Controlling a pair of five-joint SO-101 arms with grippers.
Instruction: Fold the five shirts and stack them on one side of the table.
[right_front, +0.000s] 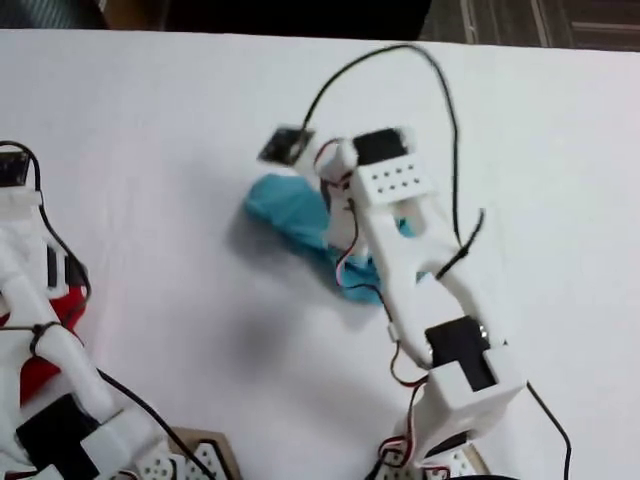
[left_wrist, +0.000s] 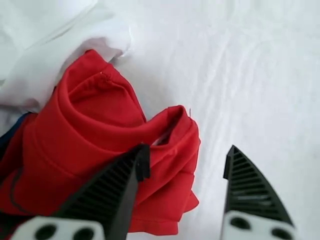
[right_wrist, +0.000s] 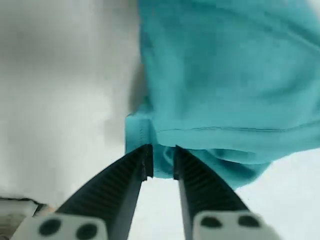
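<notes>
A teal shirt (right_front: 285, 208) lies bunched at the middle of the white table, partly under an arm (right_front: 400, 230). My right gripper (right_wrist: 161, 152) is partly open over the teal shirt (right_wrist: 225, 75), with a hemmed edge beneath its black fingers while the rest lies in folds. At the table's left edge a crumpled red shirt (right_front: 62, 308) sits beside the other arm. My left gripper (left_wrist: 188, 152) stands open just over the red shirt (left_wrist: 95, 150); one finger is above the fabric, the other above bare table. A white shirt (left_wrist: 45, 50) lies against the red one.
A dark blue scrap of fabric (left_wrist: 7, 136) shows beside the red shirt. A black cable (right_front: 440, 90) loops over the table behind the middle arm. A brown base plate (right_front: 210, 448) sits at the near edge. The table's far edge (right_front: 300, 36) runs along the back.
</notes>
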